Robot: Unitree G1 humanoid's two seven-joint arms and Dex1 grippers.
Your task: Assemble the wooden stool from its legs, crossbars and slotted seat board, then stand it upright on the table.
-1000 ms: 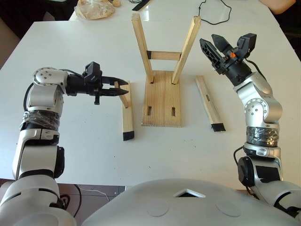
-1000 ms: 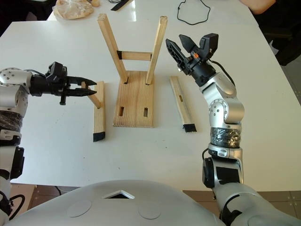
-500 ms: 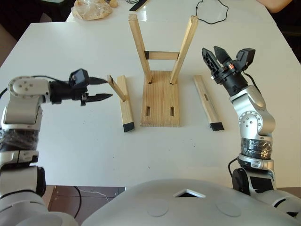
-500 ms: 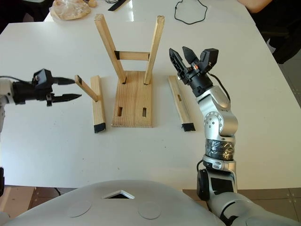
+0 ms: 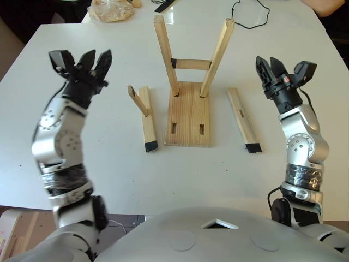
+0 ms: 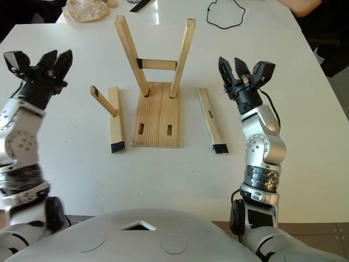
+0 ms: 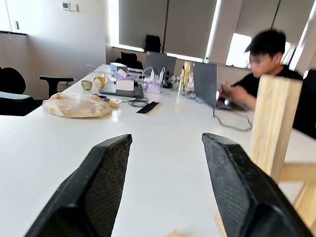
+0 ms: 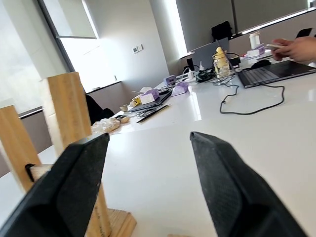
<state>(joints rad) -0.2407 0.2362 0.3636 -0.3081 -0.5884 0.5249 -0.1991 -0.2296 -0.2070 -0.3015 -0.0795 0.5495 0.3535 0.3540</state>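
The seat board (image 5: 188, 117) lies flat in the middle of the table (image 5: 180, 169), its long axis running away from the robot. Two legs (image 5: 165, 54) joined by a crossbar (image 5: 192, 64) stand at its far end, and bare tabletop reaches to the near edge. A left loose leg (image 5: 147, 123) and a right loose leg (image 5: 243, 120) lie parallel beside it, and outside them the left gripper (image 5: 97, 56) and right gripper (image 5: 268, 64) hang raised, fingers part open, holding nothing.
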